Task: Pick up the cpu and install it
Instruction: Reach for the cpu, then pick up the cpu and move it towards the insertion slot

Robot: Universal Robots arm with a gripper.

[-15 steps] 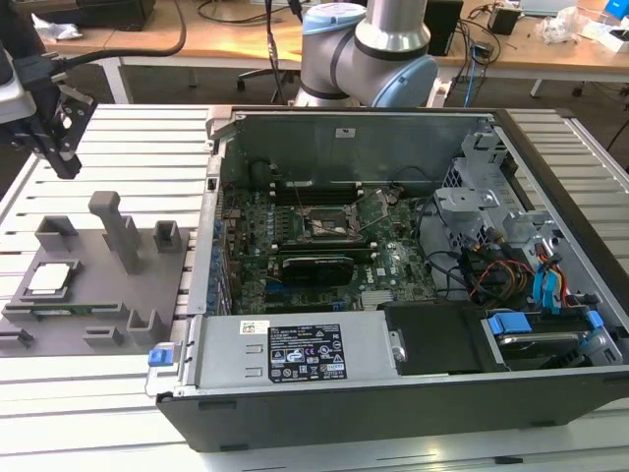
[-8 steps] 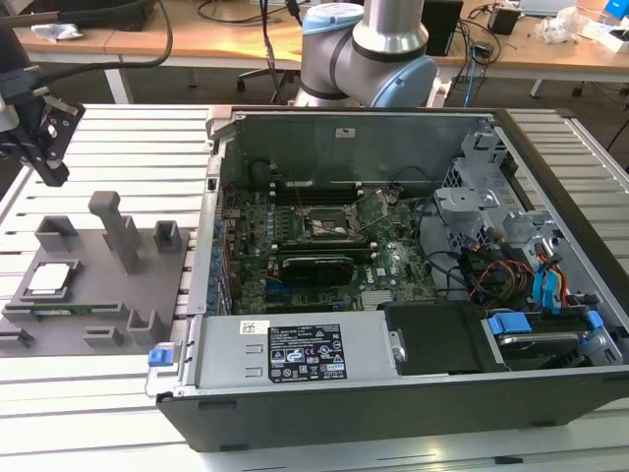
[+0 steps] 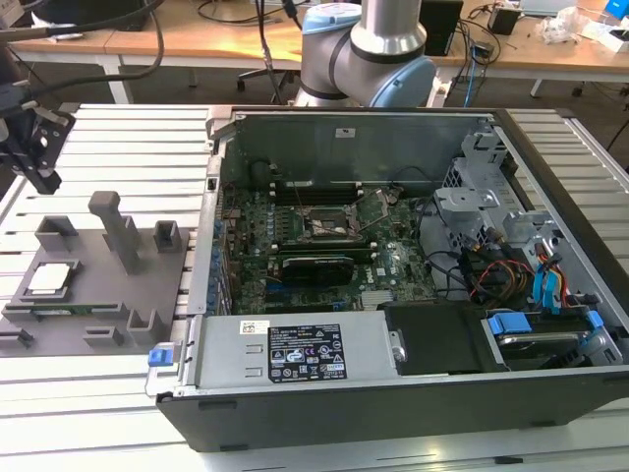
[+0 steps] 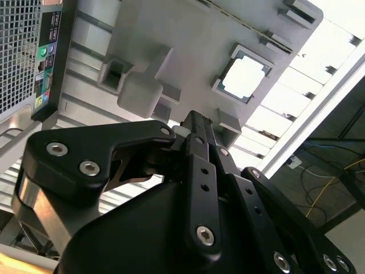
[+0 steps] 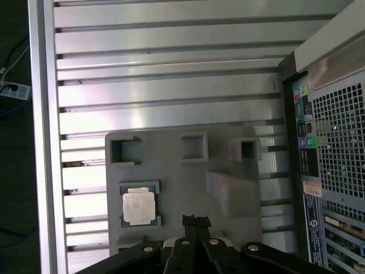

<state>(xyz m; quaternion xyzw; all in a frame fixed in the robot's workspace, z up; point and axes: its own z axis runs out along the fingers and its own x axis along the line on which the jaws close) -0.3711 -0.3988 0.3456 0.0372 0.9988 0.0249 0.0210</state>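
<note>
CPU (image 3: 51, 278) is being kept in its recess on the grey fixture (image 3: 98, 295), at the exterior view's left of the open computer case (image 3: 344, 138). Nothing is being gripped: the gripper (image 5: 195, 218) is being held above the fixture, closed and empty. The motherboard socket (image 3: 334, 224) is seemingly being left unfilled. The fixture's upright post (image 3: 116, 236) is crowding the approach.
</note>
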